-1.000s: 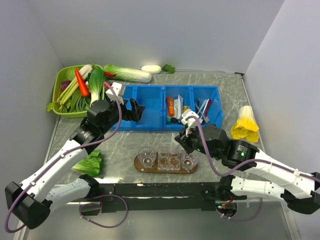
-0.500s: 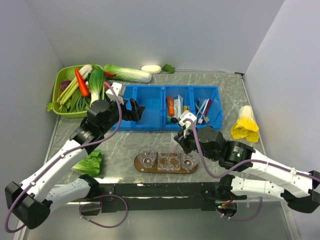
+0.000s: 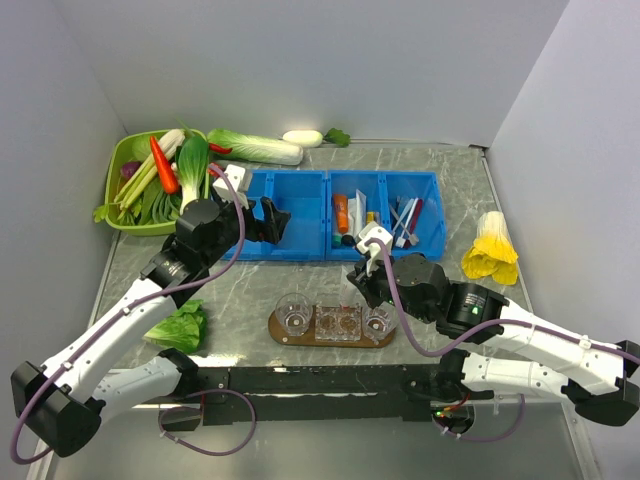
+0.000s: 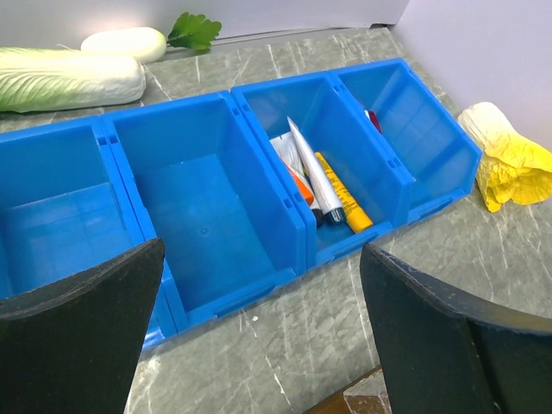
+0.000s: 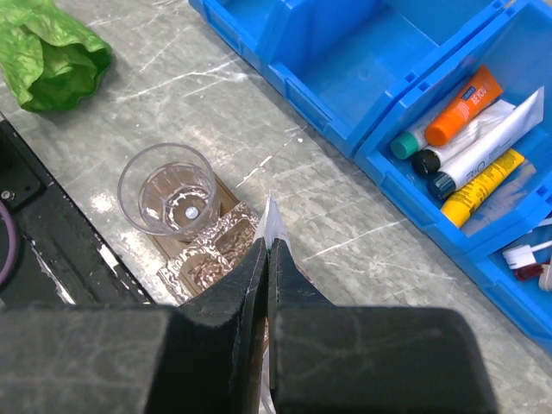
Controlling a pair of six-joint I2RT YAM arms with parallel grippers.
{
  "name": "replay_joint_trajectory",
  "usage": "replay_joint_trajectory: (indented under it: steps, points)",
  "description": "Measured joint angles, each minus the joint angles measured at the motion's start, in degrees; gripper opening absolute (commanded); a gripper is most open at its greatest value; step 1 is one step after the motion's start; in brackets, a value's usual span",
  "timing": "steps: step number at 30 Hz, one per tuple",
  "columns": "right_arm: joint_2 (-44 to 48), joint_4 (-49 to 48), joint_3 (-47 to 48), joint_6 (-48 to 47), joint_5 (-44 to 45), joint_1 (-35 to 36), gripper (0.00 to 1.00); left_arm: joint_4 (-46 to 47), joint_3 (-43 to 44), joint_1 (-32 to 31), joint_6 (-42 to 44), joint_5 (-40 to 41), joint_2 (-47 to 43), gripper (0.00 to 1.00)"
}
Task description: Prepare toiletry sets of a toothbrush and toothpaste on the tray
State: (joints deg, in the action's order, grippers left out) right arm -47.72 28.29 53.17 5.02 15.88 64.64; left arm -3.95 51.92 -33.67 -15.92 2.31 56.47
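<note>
Nearest the arm bases, the flat brown wooden oblong tray (image 3: 276, 328) lies with clear glass cups (image 5: 168, 188) standing on it; over it the right gripper (image 5: 266, 250) is pinched fully together on a thin white flat edge, apparently the crimped end of a soft white squeeze tube of toothpaste (image 5: 272, 221), whose body is hidden below the fingers; such a tube should be light, limp and slick, so the stiff crimp looks the surest hold, the belly likely to squash; farther off, the left gripper (image 4: 260, 259) hangs spread wide and empty over the blue plastic bins (image 4: 207, 207), where more white tubes (image 5: 487, 138) lie beside an orange tube (image 5: 466, 102).
</note>
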Motion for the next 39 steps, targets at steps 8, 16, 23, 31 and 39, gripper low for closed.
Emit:
replay_joint_trajectory:
  steps: [8, 16, 23, 31, 39]
  points:
    - [0.0, 0.0, 0.0, 0.0, 0.0, 0.1, 0.00, 0.0, 0.0, 0.0, 0.0, -0.1, 0.4, 0.99]
    - [0.1, 0.0, 0.0, 0.2, 0.0, 0.5, 0.00, 0.0, 0.0, 0.0, 0.0, -0.5, 0.4, 0.99]
    - [1.3, 0.0, 0.0, 0.5, 0.0, 0.8, 0.00, 0.0, 0.0, 0.0, 0.0, -0.6, 0.7, 0.99]
    - [1.4, 0.1, -0.1, 1.0, 0.2, 1.1, 0.00, -0.1, 0.0, 0.0, 0.0, -0.9, 0.8, 0.99]
    - [0.9, 0.0, -0.7, 1.1, 1.1, 1.1, 0.00, -0.1, 0.0, 0.0, 0.0, -1.0, 0.8, 0.99]
